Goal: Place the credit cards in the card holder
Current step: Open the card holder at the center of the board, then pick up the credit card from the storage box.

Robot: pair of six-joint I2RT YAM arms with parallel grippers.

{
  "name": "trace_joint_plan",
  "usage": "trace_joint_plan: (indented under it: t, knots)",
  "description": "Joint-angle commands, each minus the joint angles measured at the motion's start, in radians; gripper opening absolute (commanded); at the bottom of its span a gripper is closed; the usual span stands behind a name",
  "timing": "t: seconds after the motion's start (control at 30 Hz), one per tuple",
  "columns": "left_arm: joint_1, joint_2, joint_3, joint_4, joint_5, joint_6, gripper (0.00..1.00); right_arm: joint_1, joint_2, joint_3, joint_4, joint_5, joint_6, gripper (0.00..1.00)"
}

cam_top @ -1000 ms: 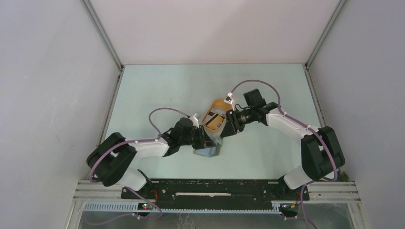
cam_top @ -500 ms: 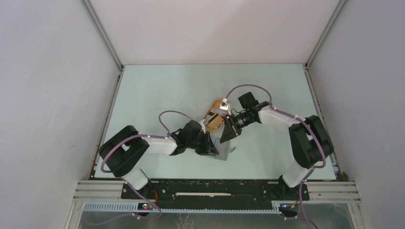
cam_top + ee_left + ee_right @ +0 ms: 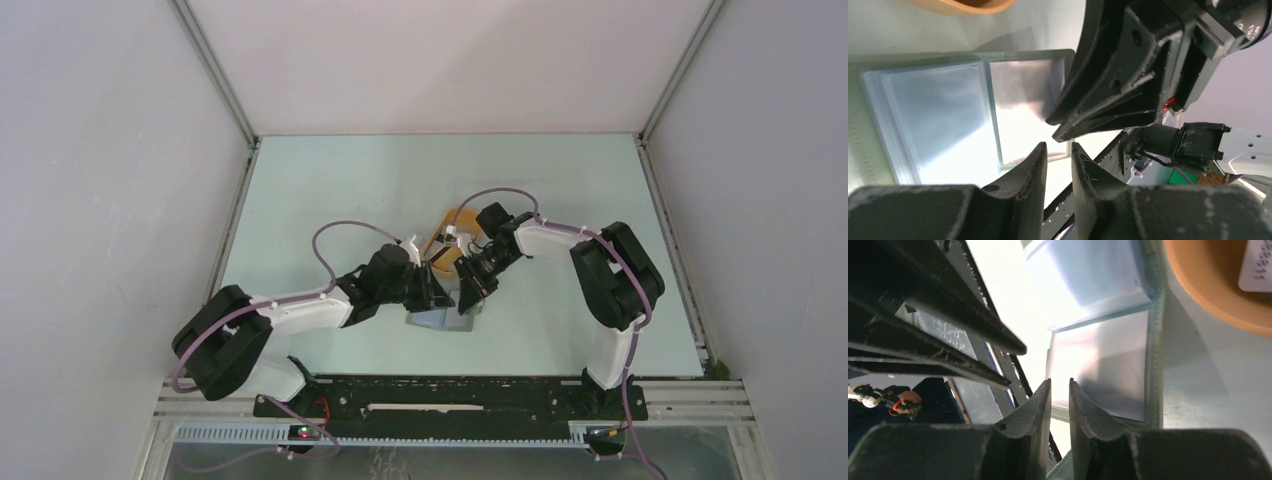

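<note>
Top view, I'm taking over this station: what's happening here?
Both arms are bent over the card holder, which lies open on the table beside the orange tray. The left gripper and right gripper sit at its edge, jaws nearly together. Its clear sleeves look empty; a whitish card lies in the tray.

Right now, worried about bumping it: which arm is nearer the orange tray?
Right arm: its wrist crosses over the orange tray. The left arm ends just short, at its near-left.
</note>
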Motion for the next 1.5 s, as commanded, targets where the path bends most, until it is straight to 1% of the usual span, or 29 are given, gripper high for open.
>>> trace_joint_plan:
  t: [0.0,0.1,0.27,0.4,0.53,0.63,0.67,0.7,0.73,0.77,0.8,0.83,0.87,0.9,0.97,1.0,1.07,1.1,1.13,1.17,1.3,1.33,1.4,1.47]
  knots:
    - [0.028,-0.081,-0.015,-0.038,-0.053,0.063,0.3,-0.011,-0.069,0.075,-0.111,-0.088,-0.148,0.28]
    - [0.045,-0.134,-0.001,-0.091,-0.085,0.107,0.32,-0.036,-0.099,0.119,-0.184,-0.169,-0.226,0.3]
    - [0.09,-0.187,0.0,-0.116,-0.104,0.154,0.34,-0.084,-0.121,0.217,-0.302,-0.194,-0.316,0.32]
    - [0.115,-0.208,-0.001,-0.113,-0.115,0.178,0.35,-0.122,-0.139,0.317,-0.358,-0.146,-0.36,0.33]
    - [0.126,-0.182,-0.006,-0.075,-0.087,0.181,0.35,-0.138,-0.155,0.442,-0.396,-0.069,-0.421,0.36]
    - [0.126,-0.171,-0.021,-0.046,-0.078,0.179,0.35,-0.137,-0.183,0.532,-0.388,-0.025,-0.479,0.4]
    - [0.127,-0.178,-0.025,-0.043,-0.084,0.185,0.35,-0.137,-0.201,0.548,-0.362,-0.02,-0.509,0.45]
    - [0.129,-0.188,-0.027,-0.048,-0.096,0.195,0.35,-0.137,-0.22,0.541,-0.327,-0.027,-0.553,0.55]
    - [0.132,-0.21,-0.027,-0.057,-0.111,0.207,0.35,-0.137,-0.237,0.524,-0.293,-0.044,-0.624,0.7]
    - [0.134,-0.229,-0.025,-0.069,-0.131,0.225,0.35,-0.137,-0.248,0.508,-0.268,-0.054,-0.698,0.89]
    - [0.138,-0.251,-0.023,-0.083,-0.151,0.244,0.36,-0.133,-0.244,0.508,-0.262,-0.043,-0.777,0.98]
    - [0.144,-0.277,-0.02,-0.095,-0.176,0.267,0.36,-0.127,-0.216,0.539,-0.301,-0.022,-0.865,0.99]
    - [0.15,-0.303,-0.017,-0.11,-0.203,0.291,0.37,-0.118,-0.169,0.604,-0.37,0.008,-0.944,1.0]
    - [0.155,-0.33,-0.013,-0.125,-0.232,0.314,0.4,-0.107,-0.114,0.686,-0.447,0.037,-1.002,1.0]
    - [0.163,-0.385,-0.011,-0.146,-0.311,0.354,0.49,-0.093,0.003,0.859,-0.604,0.057,-1.092,0.96]
    - [0.165,-0.411,-0.015,-0.15,-0.382,0.369,0.57,-0.087,0.061,0.929,-0.669,0.059,-1.123,0.94]
    - [0.174,-0.454,-0.032,-0.151,-0.464,0.378,0.75,-0.075,0.149,1.027,-0.723,0.069,-1.144,0.9]
    - [0.183,-0.471,-0.04,-0.151,-0.496,0.377,0.88,-0.068,0.181,1.047,-0.727,0.083,-1.155,0.88]
    - [0.195,-0.484,-0.05,-0.149,-0.514,0.373,0.98,-0.06,0.204,1.053,-0.72,0.1,-1.165,0.87]
    - [0.211,-0.492,-0.063,-0.14,-0.505,0.374,1.0,-0.053,0.226,1.053,-0.7,0.119,-1.165,0.86]
    - [0.296,-0.473,-0.096,-0.083,-0.347,0.388,1.0,-0.029,0.315,1.082,-0.656,0.161,-1.149,0.83]
    - [0.309,-0.458,-0.103,-0.067,-0.314,0.392,0.98,-0.025,0.338,1.094,-0.655,0.168,-1.144,0.82]
    - [0.327,-0.418,-0.114,-0.013,-0.229,0.399,0.91,-0.018,0.384,1.131,-0.655,0.183,-1.141,0.79]
    - [0.334,-0.338,-0.103,0.016,-0.147,0.406,0.8,-0.015,0.434,1.168,-0.649,0.194,-1.123,0.77]
